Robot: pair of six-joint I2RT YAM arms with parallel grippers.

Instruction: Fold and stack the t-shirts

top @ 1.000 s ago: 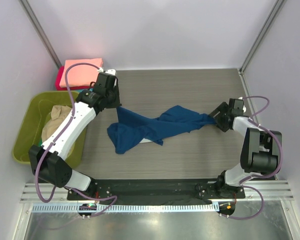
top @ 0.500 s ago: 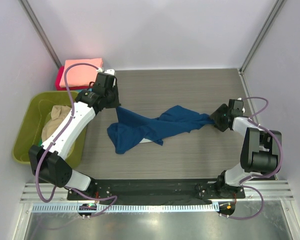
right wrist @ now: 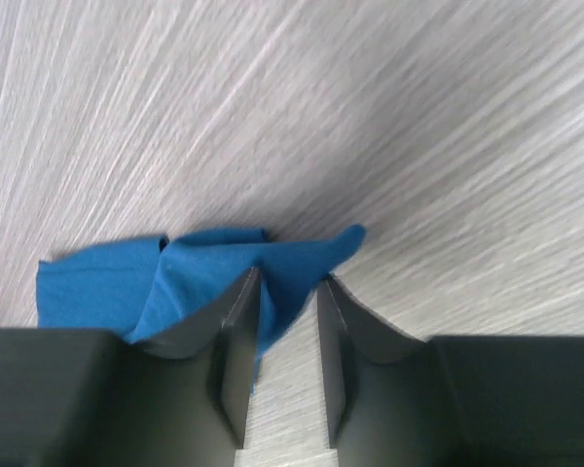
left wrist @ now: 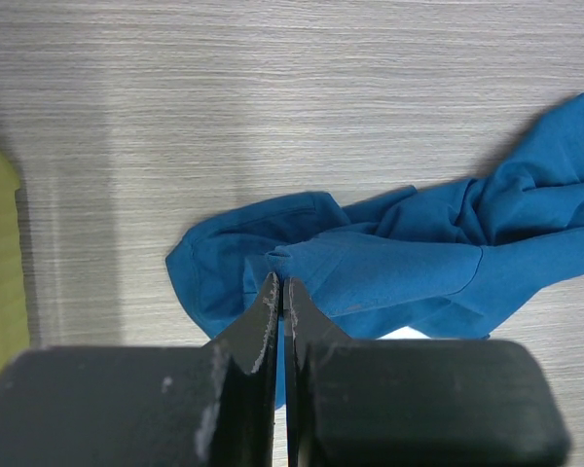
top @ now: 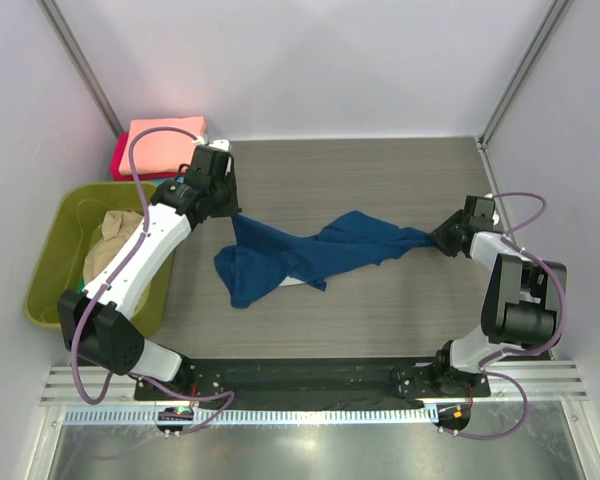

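The right claw [top: 443, 240] has narrowed its jaws around one tip of the blue shirt [top: 310, 255], its grip unconfirmed. The left claw [top: 234, 211] stays clamped on the opposite corner. The shirt lies crumpled on the surface [top: 360, 175], seemingly ready for stretching flat.

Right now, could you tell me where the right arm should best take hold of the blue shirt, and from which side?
The blue shirt is probably best gripped at its narrow right-hand tip, coming in low from the right: the cloth bunches into a thin point there, lying between the parted right fingers.
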